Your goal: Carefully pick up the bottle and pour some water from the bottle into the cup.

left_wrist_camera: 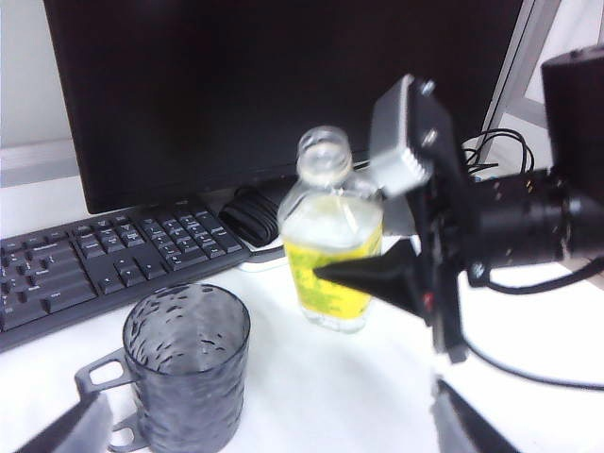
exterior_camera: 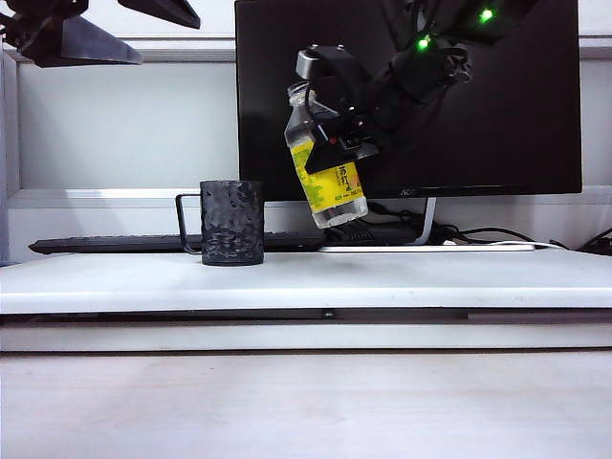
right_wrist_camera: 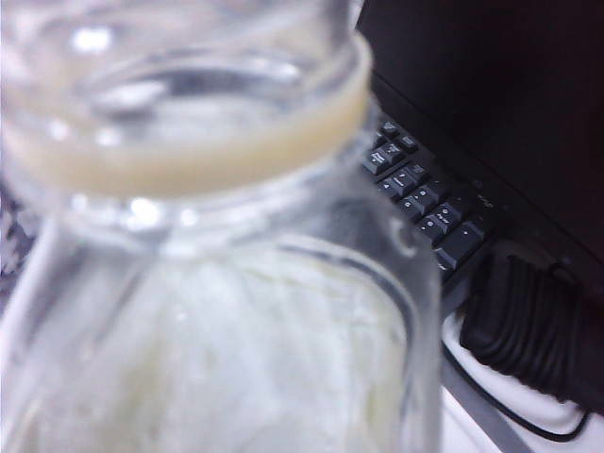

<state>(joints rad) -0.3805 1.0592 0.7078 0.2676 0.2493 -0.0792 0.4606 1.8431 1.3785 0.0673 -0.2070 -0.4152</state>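
The right gripper point(exterior_camera: 337, 134) is holding the small clear plastic bottle with a bright yellow label point(exterior_camera: 325, 163) up in the air, in front of the black monitor point(exterior_camera: 497, 115). Its black fingers point(left_wrist_camera: 373, 274) are clamping the bottle's labelled body from both sides. The bottle is tilting, its open, capless neck leaning toward the left side of the white table point(exterior_camera: 382, 277) and its base swinging toward the right. The clear water point(left_wrist_camera: 332, 316) is showing only faintly through the bottom of the bottle; its level is hard to read. In the right wrist view the bottle's threaded mouth is filling most of the frame, blurred.

The black cylindrical cup with a dimpled surface and a thin squared wire handle point(exterior_camera: 231, 222) is standing upright on the table, near its rear edge and left of centre, with the handle pointing toward the left edge. The bottle is hanging above and just to the right of the cup, not touching it, and its mouth is not yet over the cup's rim.

A black keyboard point(exterior_camera: 115, 244) is lying along the rear edge behind the cup.

The left gripper point(exterior_camera: 72, 33) is hanging high over the table's left side, well apart from the cup, with its fingers spread wide and nothing between them.
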